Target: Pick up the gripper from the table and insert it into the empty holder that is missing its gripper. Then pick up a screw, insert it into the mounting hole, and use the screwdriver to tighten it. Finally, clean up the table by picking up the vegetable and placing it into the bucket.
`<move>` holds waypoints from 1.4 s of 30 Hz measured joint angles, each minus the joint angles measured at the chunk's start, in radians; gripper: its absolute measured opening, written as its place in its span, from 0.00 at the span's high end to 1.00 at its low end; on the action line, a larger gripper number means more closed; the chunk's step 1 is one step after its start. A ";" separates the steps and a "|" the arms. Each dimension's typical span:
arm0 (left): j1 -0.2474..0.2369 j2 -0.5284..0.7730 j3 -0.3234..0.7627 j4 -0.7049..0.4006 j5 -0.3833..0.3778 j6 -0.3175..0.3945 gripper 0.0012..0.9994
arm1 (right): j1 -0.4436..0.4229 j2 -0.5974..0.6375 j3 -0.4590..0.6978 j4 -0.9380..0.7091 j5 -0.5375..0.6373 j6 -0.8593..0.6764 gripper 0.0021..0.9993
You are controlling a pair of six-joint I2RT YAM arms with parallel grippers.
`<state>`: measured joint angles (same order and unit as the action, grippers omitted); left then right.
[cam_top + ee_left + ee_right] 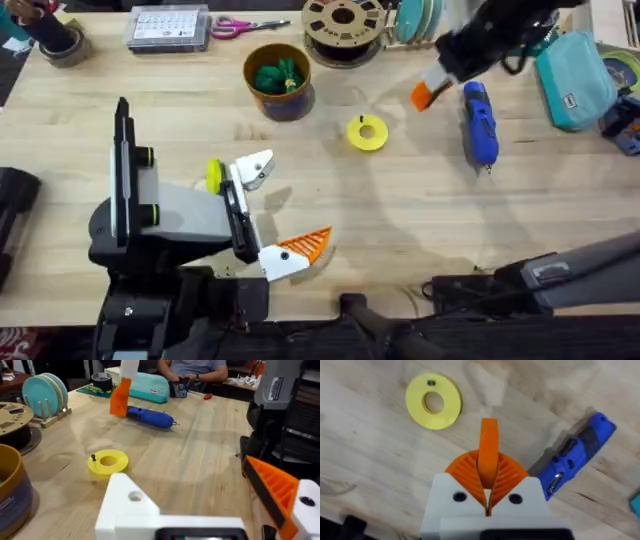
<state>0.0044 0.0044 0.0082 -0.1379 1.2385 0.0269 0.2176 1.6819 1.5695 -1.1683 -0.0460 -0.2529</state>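
Links of the left arm lie low along the table's near left side, wrist pointing right, and the left gripper (pixel 275 212) is spread wide with nothing between its fingers. Its farther finger is the bare white angular plastic holder (pixel 255 168), with no pad on it; the nearer finger carries an orange ribbed pad. The left wrist view shows the round mounting hole in the holder (pixel 132 505), too small to make out from overhead.

Behind that gripper stands the small round bucket (pixel 278 95), with a yellow-tan rim and bluish-purple body, and the bright green leafy toy vegetable (pixel 278 75) sits inside it. In the left wrist view only part of the bucket's wall (pixel 10 490) shows at the edge.

Mid-table lies a yellow ring-shaped disc (pixel 367 133). The wrist views show a small black screw (pixel 93 457) standing on its rim.

Farther right, the right arm reaches in high and dark under the camera, much of it blurred. The right gripper (pixel 437 85) is clamped on the small orange ribbed plastic wedge gripper (pixel 488 452), held above the wood and clear of it. Just beside it lies the blue pen-shaped electric screwdriver (pixel 480 122), its thin metal tip pointing toward the near edge.
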 joint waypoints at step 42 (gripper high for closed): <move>0.000 0.000 0.000 0.000 0.000 0.000 0.01 | -0.017 -0.336 -0.496 0.978 -0.698 0.438 0.99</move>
<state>0.0044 0.0045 0.0082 -0.1379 1.2385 0.0269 0.2007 1.3457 1.0737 -0.1908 -0.7435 0.1854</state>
